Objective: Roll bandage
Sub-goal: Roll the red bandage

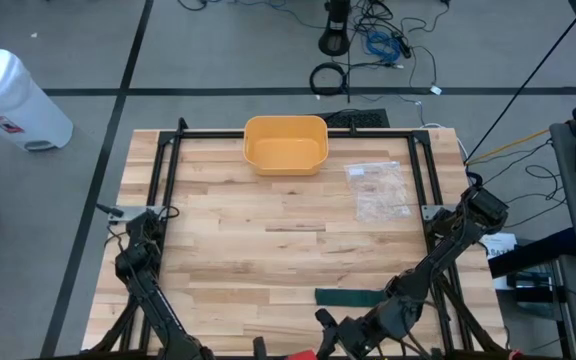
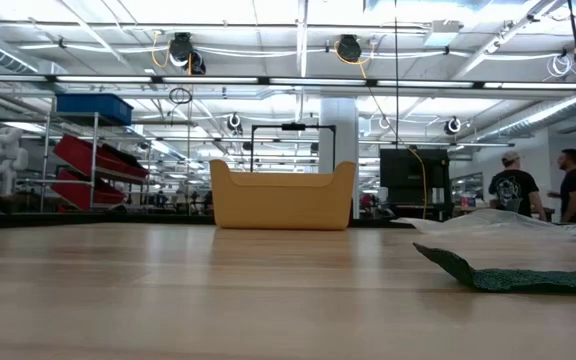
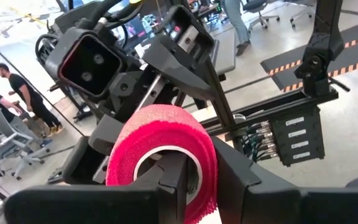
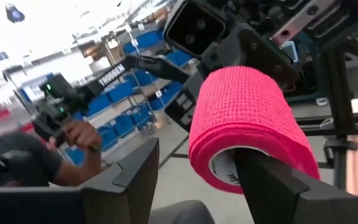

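**Wooden tabletop and what lies on it**

The tabletop point(image 1: 268, 250) is pale butcher-block wood, edged by a black frame point(image 1: 298, 134). A yellow tub point(image 1: 285, 144) stands at 12 o'clock, near the far edge. A clear plastic bag point(image 1: 379, 190) lies flat at about 2 o'clock. A dark green strip point(image 1: 348, 297) lies at 5 o'clock, near the front edge.

Workshop (industrial): parts-bin shelving point(image 2: 93, 150), ceiling lights point(image 2: 298, 50).
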Controlling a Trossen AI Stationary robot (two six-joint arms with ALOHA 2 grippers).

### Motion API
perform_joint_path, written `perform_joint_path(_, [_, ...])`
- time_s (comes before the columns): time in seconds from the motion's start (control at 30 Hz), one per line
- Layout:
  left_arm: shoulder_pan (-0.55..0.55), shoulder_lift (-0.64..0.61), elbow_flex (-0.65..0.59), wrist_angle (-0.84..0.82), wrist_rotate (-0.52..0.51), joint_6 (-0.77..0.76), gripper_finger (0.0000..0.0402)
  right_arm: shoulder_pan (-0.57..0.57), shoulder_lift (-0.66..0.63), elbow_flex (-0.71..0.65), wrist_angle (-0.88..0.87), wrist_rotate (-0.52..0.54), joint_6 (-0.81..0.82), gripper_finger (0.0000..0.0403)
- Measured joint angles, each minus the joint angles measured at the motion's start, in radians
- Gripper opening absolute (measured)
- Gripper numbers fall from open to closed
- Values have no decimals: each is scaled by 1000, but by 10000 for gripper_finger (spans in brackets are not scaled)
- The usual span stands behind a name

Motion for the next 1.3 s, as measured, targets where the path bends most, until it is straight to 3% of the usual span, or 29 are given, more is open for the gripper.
perform_joint_path(0.3, [-3, 0, 0, 32, 3, -13, 65, 11, -1, 0, 7, 3, -52, 196])
perform_joint_path(0.63, [-7, -5, 4, 101, 3, -18, 65, 56, -117, -3, -177, 35, -171, 196])
perform_joint_path(0.7, [-10, -5, 4, 125, 4, 3, 65, 72, -143, -3, -229, 94, -226, 196])
perform_joint_path(0.8, [-11, -5, 4, 138, 25, 6, 65, 100, -156, -3, -290, 269, -355, 196])
perform_joint_path(0.93, [-12, -5, 4, 138, 53, 6, 65, 123, -130, -3, -230, 492, -547, 196])
perform_joint_path(1.13, [-12, -5, 4, 135, 75, 5, 65, 127, -59, -3, -10, 500, -688, 196])
perform_joint_path(1.3, [-12, -4, 4, 134, 75, 5, 65, 128, -47, -3, 29, 500, -711, 196])
